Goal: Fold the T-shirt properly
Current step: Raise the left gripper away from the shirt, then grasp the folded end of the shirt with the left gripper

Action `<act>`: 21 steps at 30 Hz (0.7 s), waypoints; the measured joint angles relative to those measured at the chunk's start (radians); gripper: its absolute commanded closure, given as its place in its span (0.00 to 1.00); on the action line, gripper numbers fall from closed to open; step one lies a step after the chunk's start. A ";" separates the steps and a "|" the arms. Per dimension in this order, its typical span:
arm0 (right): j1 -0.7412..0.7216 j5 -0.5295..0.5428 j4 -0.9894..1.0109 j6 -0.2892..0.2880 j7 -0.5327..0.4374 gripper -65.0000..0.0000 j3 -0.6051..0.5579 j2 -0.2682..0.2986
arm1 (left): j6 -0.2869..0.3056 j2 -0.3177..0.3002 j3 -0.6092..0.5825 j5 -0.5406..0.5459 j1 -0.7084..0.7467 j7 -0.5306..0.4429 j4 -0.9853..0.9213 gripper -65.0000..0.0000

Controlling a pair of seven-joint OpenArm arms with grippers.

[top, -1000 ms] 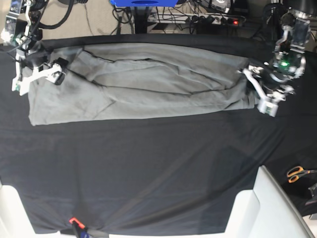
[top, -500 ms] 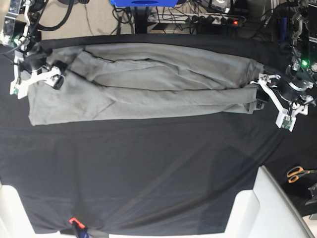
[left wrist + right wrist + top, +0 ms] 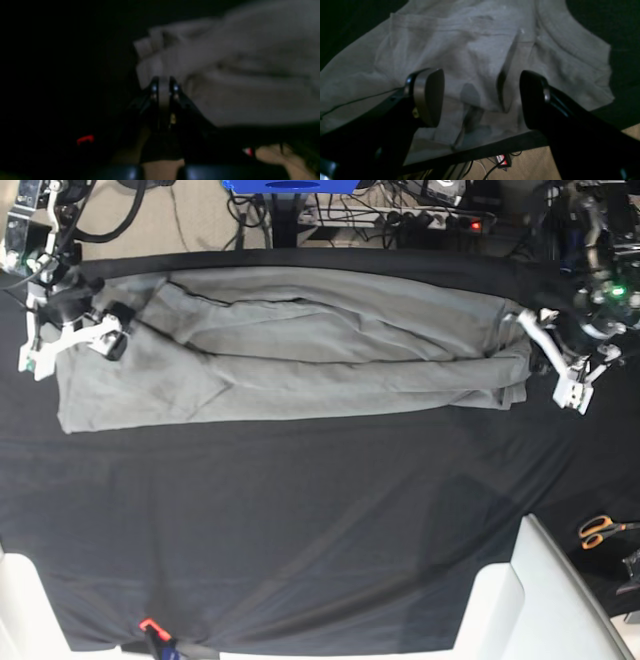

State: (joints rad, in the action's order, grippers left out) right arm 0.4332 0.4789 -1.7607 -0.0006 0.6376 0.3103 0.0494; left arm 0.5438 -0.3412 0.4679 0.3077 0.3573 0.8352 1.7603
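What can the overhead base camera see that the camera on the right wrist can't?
Only the base view shows the whole T-shirt stretched across the black table cloth, both arms at its two ends, the orange-handled scissors at the side, and the left tool at the shirt's edge. Only the right wrist view shows, close up, the right tool with its two fingers spread wide above the fabric, not gripping, and the ribbed hem. Both share the grey shirt lying on the dark cloth.
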 measured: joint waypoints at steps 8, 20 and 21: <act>0.000 -0.001 0.000 -0.007 0.002 0.34 -0.001 0.002 | 0.146 -0.039 0.243 0.163 -0.045 0.006 -0.309 1.00; 0.000 -0.001 0.000 -0.007 0.002 0.34 -0.001 0.003 | 0.145 -0.042 0.249 0.381 -0.078 0.004 -0.430 0.00; 0.000 -0.001 0.000 -0.006 0.001 0.34 -0.001 0.003 | 0.146 -0.038 0.249 0.381 -0.095 0.005 -0.441 0.00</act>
State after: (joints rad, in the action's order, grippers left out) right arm 0.4335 0.4778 -1.7607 -0.0071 0.6388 0.3096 0.0521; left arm 0.6899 -0.3790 0.7166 0.6891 0.2626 0.8398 1.3197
